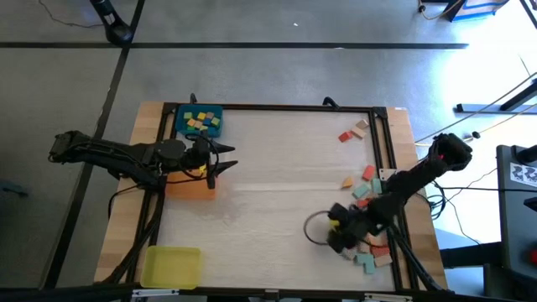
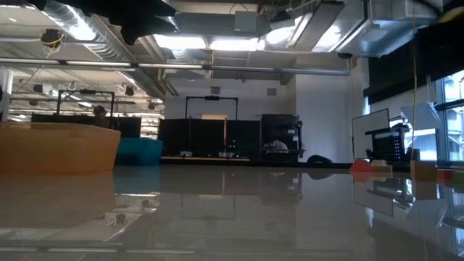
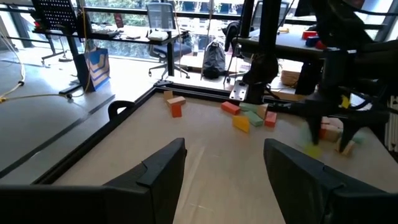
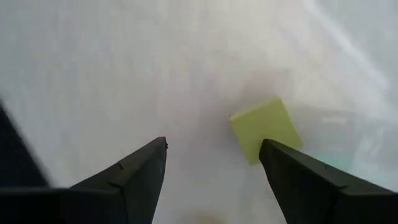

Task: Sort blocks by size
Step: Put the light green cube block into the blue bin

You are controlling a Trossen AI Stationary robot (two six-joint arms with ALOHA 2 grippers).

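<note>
Several small blocks lie on the table's right side: three at the far right, a loose group (image 1: 367, 186) in the middle right and a cluster (image 1: 375, 253) near the front right. My right gripper (image 1: 336, 231) hangs open beside that cluster, pointing steeply down. In its wrist view a yellow-green block (image 4: 264, 127) lies flat on the table just ahead of one finger (image 4: 298, 177). My left gripper (image 1: 221, 161) waits open and nearly level over the orange tray (image 1: 191, 188), with nothing between its fingers (image 3: 155, 171).
A blue tray (image 1: 200, 122) with several small blocks stands at the far left, and a yellow tray (image 1: 171, 266) at the near left. A black frame (image 1: 277, 107) runs along the table's far and right sides. The table's middle (image 1: 277, 193) is bare.
</note>
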